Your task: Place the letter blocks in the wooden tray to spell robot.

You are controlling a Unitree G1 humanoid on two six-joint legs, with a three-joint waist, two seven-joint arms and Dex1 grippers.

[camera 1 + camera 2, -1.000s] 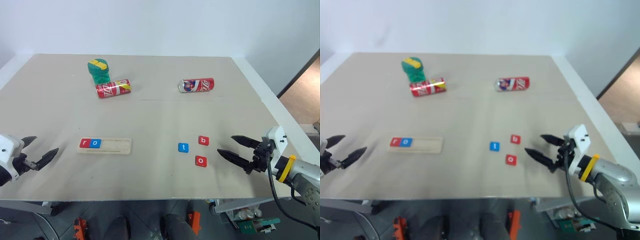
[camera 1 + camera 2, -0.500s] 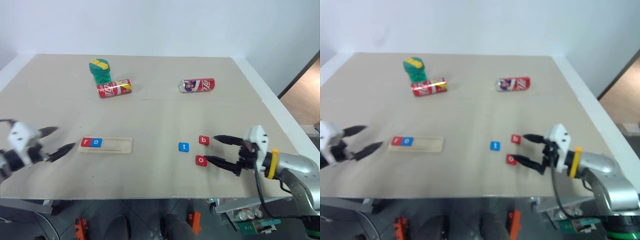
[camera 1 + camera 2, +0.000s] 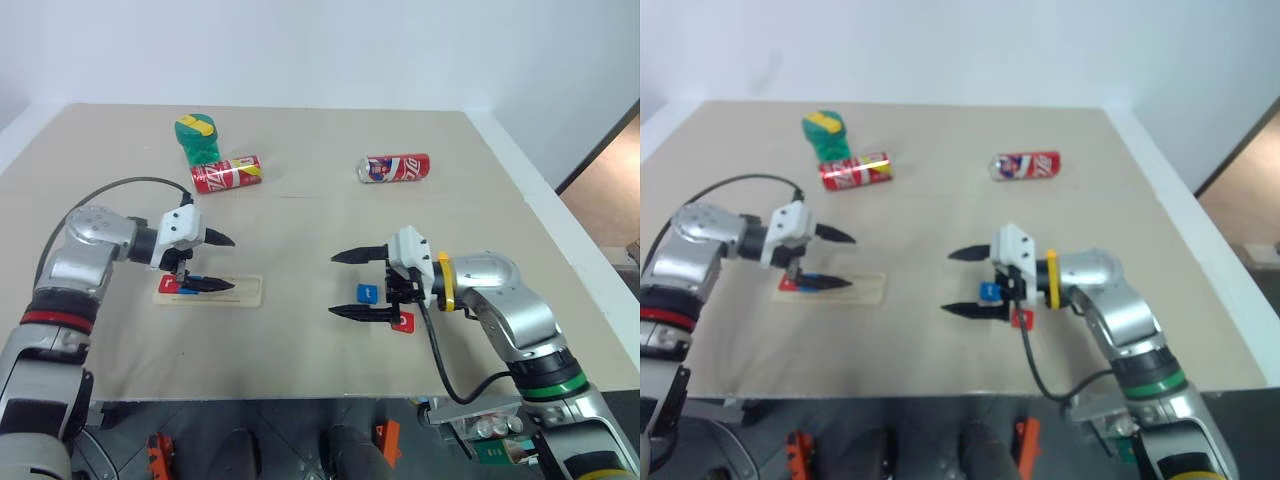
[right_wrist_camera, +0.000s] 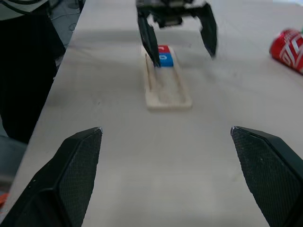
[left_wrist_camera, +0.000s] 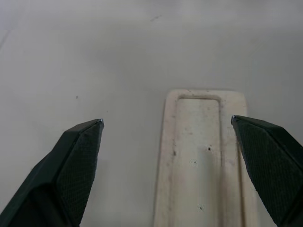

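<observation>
1. The left gripper (image 3: 222,263) hangs over the left end of the wooden tray (image 3: 240,291), pointing right along it, its two black fingers spread wide with nothing between them.
2. The wooden tray lies flat on the pale worktop (image 3: 300,220), on the near left side, long side running left to right. At its left end sit two letter blocks side by side: a red one (image 3: 168,286) outermost, and a blue one (image 3: 191,281) touching it on the right. Their letters are r and o. The rest of the groove is bare.
3. At the far left of the worktop stands a green container (image 3: 198,139) with a yellow-striped lid, and just near it lies a red soda can (image 3: 226,174) on its side.
4. Right of centre, the right gripper (image 3: 342,285) points left, fingers wide apart and holding nothing.
5. Beside that gripper's body lie a blue letter block (image 3: 367,293) and a red letter block (image 3: 403,321), both partly covered; their letters are t and o.
6. Far right lies a second red can (image 3: 395,168) on its side.
</observation>
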